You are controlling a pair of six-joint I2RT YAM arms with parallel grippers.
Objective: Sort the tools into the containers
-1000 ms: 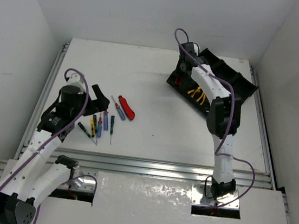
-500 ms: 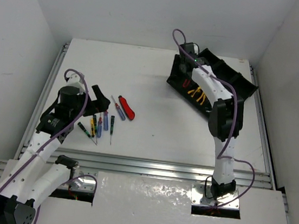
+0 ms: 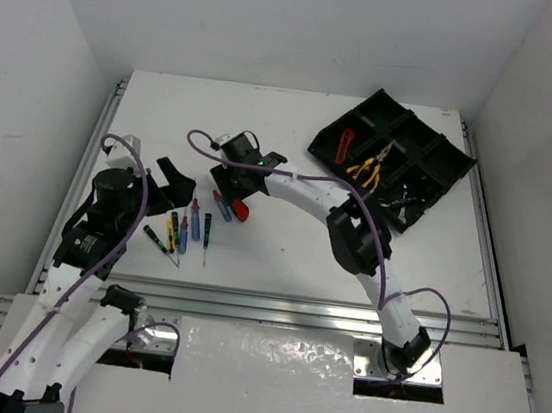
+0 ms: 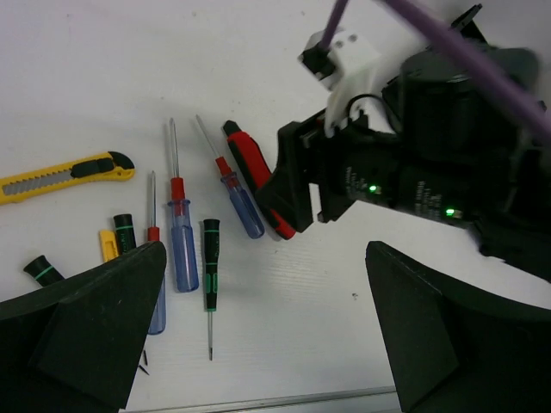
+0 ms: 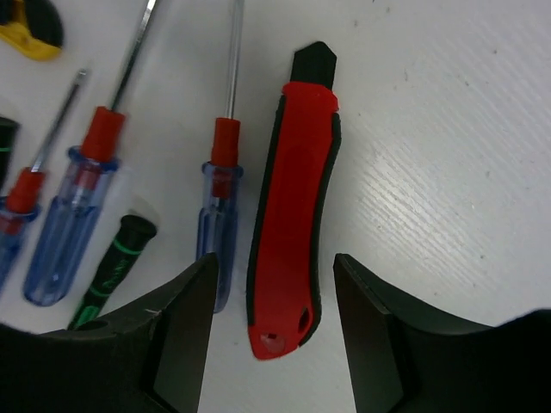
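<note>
My right gripper [image 3: 230, 183] [image 5: 275, 318] is open, low over the table, its fingers either side of a red-and-black cutter [image 5: 288, 215] [image 3: 238, 209] without touching it. Blue-handled screwdrivers [image 5: 219, 224] lie just left of it. My left gripper [image 3: 180, 187] [image 4: 267, 335] is open and empty above the row of screwdrivers [image 3: 188, 226] [image 4: 176, 249]. A green-and-black screwdriver [image 4: 210, 258] lies between its fingers' span. The black tray [image 3: 434, 150] sits at the far right with a red cutter [image 3: 345, 145] and yellow-handled pliers [image 3: 366, 172] in its compartments.
A yellow utility knife [image 4: 65, 175] lies left of the screwdrivers. The right arm [image 3: 309, 185] stretches across the table's middle from the tray side. White walls close in the table on three sides; a metal rail [image 3: 274, 307] runs along the near edge.
My right arm has swung from over the tray to the left and come down around the red-and-black cutter, uncovering the tray. My left arm has shifted slightly.
</note>
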